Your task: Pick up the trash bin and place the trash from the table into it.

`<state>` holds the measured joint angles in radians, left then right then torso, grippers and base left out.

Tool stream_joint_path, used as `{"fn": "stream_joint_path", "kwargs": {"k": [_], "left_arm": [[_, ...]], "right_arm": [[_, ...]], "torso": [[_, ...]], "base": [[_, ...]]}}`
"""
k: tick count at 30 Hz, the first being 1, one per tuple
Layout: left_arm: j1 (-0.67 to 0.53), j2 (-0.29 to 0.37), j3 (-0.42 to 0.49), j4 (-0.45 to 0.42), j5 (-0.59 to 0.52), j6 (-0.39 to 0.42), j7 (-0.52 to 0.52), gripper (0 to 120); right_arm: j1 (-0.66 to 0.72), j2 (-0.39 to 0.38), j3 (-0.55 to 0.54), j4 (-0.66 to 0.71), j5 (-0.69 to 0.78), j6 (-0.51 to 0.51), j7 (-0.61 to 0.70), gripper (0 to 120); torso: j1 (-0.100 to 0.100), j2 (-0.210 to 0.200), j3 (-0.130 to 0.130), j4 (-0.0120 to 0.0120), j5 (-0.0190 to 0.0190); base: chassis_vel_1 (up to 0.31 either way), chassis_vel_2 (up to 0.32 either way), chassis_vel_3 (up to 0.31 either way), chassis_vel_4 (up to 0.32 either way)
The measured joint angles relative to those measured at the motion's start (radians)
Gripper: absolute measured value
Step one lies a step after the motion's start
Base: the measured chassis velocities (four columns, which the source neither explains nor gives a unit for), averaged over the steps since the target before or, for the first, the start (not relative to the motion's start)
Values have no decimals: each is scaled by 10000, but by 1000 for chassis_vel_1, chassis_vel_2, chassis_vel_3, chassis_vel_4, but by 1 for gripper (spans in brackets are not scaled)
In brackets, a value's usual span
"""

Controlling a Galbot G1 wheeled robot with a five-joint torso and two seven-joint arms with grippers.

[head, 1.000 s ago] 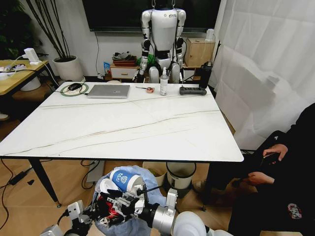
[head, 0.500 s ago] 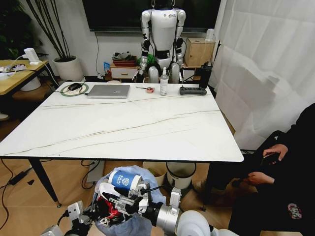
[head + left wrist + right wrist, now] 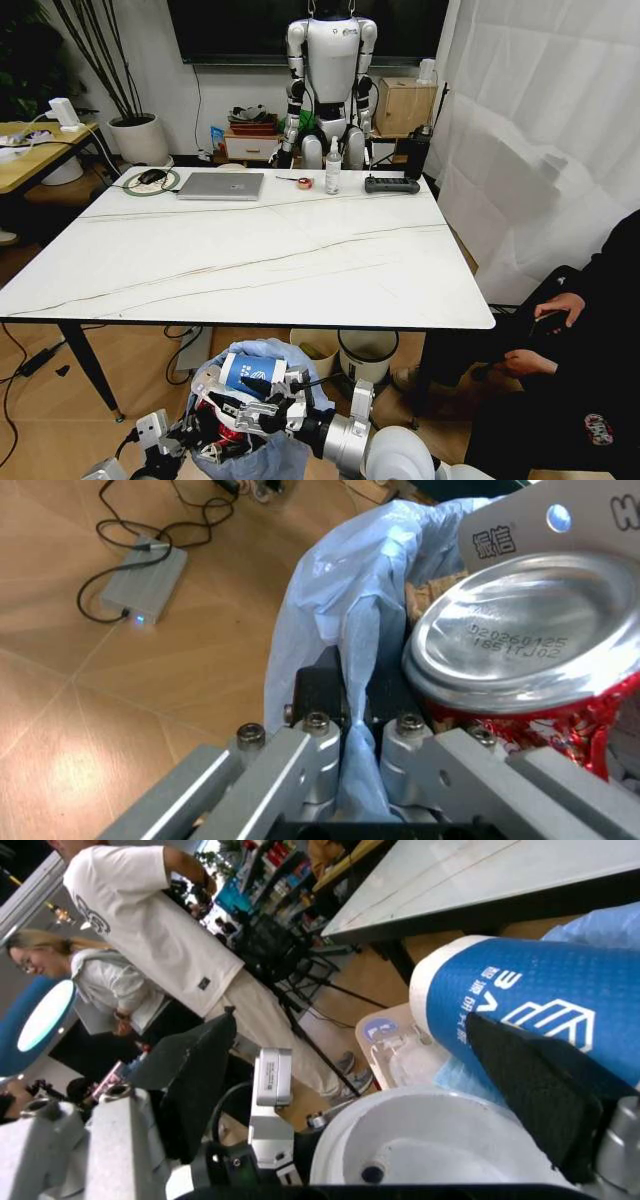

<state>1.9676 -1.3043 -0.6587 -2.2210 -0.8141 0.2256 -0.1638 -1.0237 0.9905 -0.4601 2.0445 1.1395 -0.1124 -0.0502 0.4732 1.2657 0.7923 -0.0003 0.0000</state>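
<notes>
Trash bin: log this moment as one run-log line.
left gripper: shut on trash bin bag edge | right gripper: open at blue-white paper cup over bin | table: no trash visible on top

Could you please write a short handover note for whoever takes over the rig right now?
Left gripper: shut on the trash bin's blue bag rim, holding it below the table's near edge.
Right gripper: over the bin, open, beside the blue-white paper cup.
In the bin: the cup, a can, red wrappers.
Done: no litter visible on the tabletop.
Left: the right arm's pull-back from the bin.
</notes>
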Motion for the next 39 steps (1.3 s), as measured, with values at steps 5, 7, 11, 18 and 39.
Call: {"fn": "stream_joint_path", "kwargs": {"k": [5,7,11,18,39], "left_arm": [[-30,9,21,60,-22,-6,25,0],[-47,20,22,61,-58,-9,29,0],[-71,40,22,67,-96,-11,33,0],[-111,87,14,115,-137,-15,36,0],[-66,238,43,8,-117,-16,59,0]], "right_arm": [[3,37,3,-23,-6,-2,4,88],[17,37,5,-45,-9,-3,5,90],[40,37,14,-58,-9,-3,7,90],[60,-67,27,125,0,-3,64,98],[-417,-707,2154,1333,-817,30,1096,100]], "torso": [[0,0,0,1,0],[0,0,0,0,0],[0,0,0,0,0],[0,0,0,0,0],[0,0,0,1,1]], "base": [[0,0,0,0],[0,0,0,0],[0,0,0,0],[0,0,0,0],[0,0,0,0]]}}
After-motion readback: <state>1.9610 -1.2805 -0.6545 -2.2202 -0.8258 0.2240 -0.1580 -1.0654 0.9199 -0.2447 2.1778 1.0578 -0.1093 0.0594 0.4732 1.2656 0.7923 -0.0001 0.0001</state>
